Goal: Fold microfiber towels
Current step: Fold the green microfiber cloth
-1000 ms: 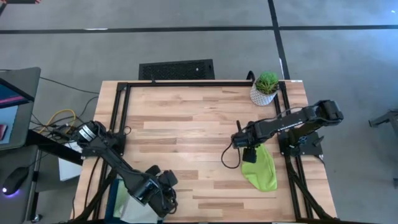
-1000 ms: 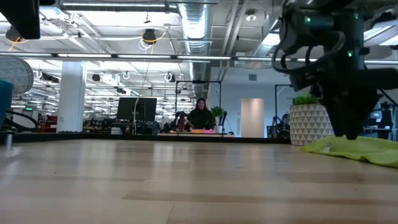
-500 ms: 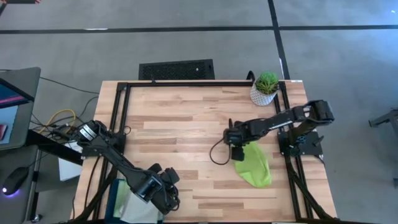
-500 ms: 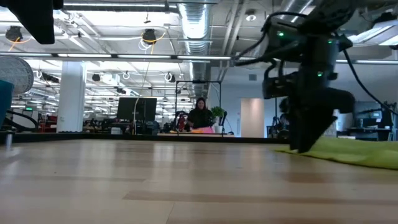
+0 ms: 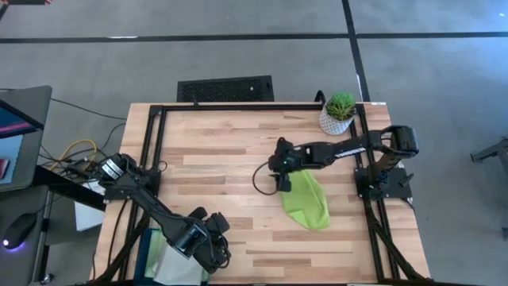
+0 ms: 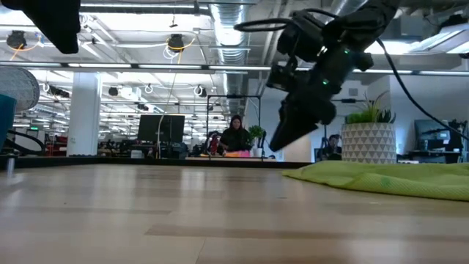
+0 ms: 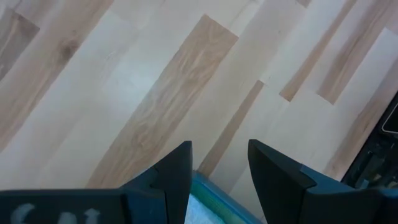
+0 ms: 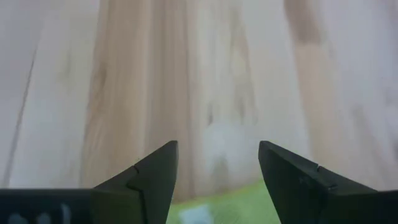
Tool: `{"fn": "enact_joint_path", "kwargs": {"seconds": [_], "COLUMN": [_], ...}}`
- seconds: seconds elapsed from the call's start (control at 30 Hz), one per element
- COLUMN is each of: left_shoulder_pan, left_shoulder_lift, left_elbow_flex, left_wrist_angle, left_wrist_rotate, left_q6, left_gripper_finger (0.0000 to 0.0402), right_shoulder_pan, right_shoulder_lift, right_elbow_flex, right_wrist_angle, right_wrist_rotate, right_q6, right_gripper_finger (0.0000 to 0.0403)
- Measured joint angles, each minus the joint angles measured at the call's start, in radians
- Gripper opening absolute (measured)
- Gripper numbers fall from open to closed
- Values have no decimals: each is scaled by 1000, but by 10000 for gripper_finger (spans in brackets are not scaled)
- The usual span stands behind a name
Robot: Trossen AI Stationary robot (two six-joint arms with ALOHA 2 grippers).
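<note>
Between my right gripper (image 8: 217,180) fingers: wide gap, nothing held, lime green towel (image 5: 305,203) edge just under tips. Towel lying rumpled mid-right on table (image 5: 214,151), no fold made yet. Left gripper (image 7: 219,171) also spread, empty, hovering over teal bin (image 5: 147,248) at near-left corner. Folding barely begun, I judge.
</note>
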Motion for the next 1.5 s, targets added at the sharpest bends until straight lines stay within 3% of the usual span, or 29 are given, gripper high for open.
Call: {"fn": "enact_joint_path", "kwargs": {"seconds": [0.1, 0.23, 0.4, 0.53, 0.67, 0.77, 0.93, 1.03, 1.2, 1.5], "left_shoulder_pan": [5, 27, 91, 160, 226, 277, 357, 403, 472, 529], "left_shoulder_lift": [0, 0, 0, 0, 33, 77, 184, 246, 349, 431], "left_elbow_flex": [0, 0, -4, -4, -6, -4, -5, -5, -5, 35], "left_wrist_angle": [0, 4, 49, 176, 323, 482, 686, 793, 945, 992], "left_wrist_rotate": [-16, -86, -104, -103, -46, 52, 152, 166, 289, 390], "left_q6": [20, 86, 246, 463, 745, 945, 1172, 1236, 1255, 1258], "left_gripper_finger": [148, 148, 148, 148, 148, 148, 148, 148, 148, 148], "right_shoulder_pan": [-18, 0, 88, 184, 291, 374, 485, 538, 587, 589], "right_shoulder_lift": [-2, -82, -234, -346, -436, -489, -550, -568, -564, -560], "right_elbow_flex": [16, 24, 23, 24, 24, 23, 23, 22, 23, 23], "right_wrist_angle": [32, -59, -215, -307, -380, -427, -458, -486, -484, -495], "right_wrist_rotate": [-1, 0, 1, 7, 9, 47, 81, 112, 139, 160], "right_q6": [-20, -12, 32, 103, 171, 225, 292, 310, 315, 322], "right_gripper_finger": [249, 249, 249, 249, 249, 249, 249, 249, 249, 249]}}
